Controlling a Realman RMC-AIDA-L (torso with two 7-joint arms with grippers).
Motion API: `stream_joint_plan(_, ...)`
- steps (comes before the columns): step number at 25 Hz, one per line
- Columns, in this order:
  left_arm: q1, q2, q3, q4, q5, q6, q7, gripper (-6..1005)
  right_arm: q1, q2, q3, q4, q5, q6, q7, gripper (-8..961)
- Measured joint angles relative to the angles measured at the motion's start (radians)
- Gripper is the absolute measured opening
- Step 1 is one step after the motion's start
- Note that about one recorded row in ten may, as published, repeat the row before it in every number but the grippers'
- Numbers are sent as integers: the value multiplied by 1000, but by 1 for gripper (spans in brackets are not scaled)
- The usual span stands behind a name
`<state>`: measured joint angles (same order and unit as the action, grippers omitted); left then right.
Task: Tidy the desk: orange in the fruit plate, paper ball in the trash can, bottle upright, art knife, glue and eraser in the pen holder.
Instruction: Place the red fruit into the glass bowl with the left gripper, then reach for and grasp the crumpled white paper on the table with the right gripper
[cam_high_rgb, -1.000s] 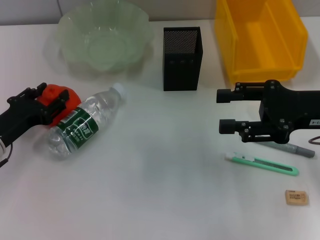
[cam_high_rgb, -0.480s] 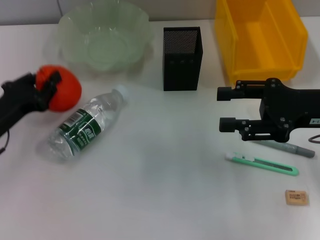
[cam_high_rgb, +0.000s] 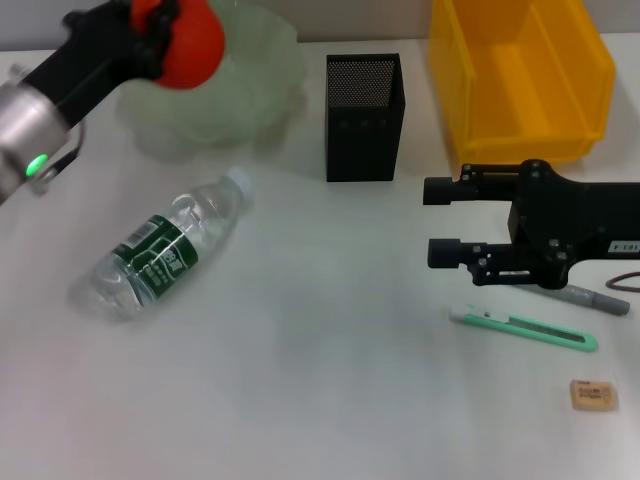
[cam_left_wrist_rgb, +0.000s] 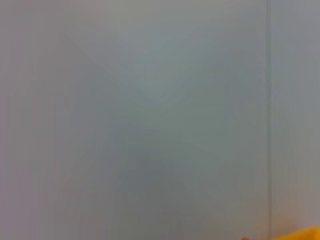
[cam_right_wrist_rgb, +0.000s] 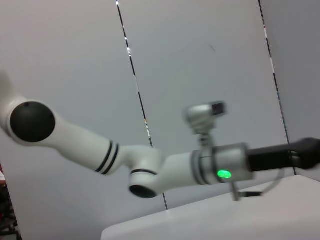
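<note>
My left gripper (cam_high_rgb: 165, 28) is shut on the orange (cam_high_rgb: 188, 45) and holds it in the air over the pale green fruit plate (cam_high_rgb: 255, 90) at the back left. The clear bottle (cam_high_rgb: 165, 252) with a green label lies on its side below the plate. My right gripper (cam_high_rgb: 432, 220) hovers open at the right, just above the green art knife (cam_high_rgb: 524, 328) and a grey pen-like stick (cam_high_rgb: 590, 297). The tan eraser (cam_high_rgb: 593, 394) lies at the front right. A black mesh pen holder (cam_high_rgb: 364, 117) stands at the back centre. No paper ball shows.
A yellow bin (cam_high_rgb: 520, 75) stands at the back right behind my right arm. The right wrist view shows only my left arm (cam_right_wrist_rgb: 165, 167) against a grey wall. The left wrist view shows a plain grey surface.
My left gripper lifted the orange from beside the bottle and carried it up and back over the fruit plate. The right gripper shifted slightly left.
</note>
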<state>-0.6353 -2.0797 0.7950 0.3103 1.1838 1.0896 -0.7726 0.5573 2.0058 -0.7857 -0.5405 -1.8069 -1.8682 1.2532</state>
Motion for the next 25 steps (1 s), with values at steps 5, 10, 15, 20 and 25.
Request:
stream_joint_plan(5, -100, -1, 3, -71, -2, -132, 106, 221, -12, 4, 2, 5, 0, -3, -8, 607)
stream_joint_plan(10, -116, 0, -5, -80, -23, -167, 107, 326, -14, 7, 2, 7, 0, -2, -9, 602)
stream_joint_plan(15, -107, 0, -1, -112, -104, -151, 103, 445, -14, 12, 2, 6, 0, 2, -9, 597)
stream_joint_plan(20, -39, 3, 23, -113, -101, 56, 35, 610, -11, 24, 64, -19, 2, 10, 68, 593)
stream_joint_plan(25, 69, 7, 158, -92, -100, 307, 18, 754, -10, 55, 67, -275, -47, 139, 437, 588)
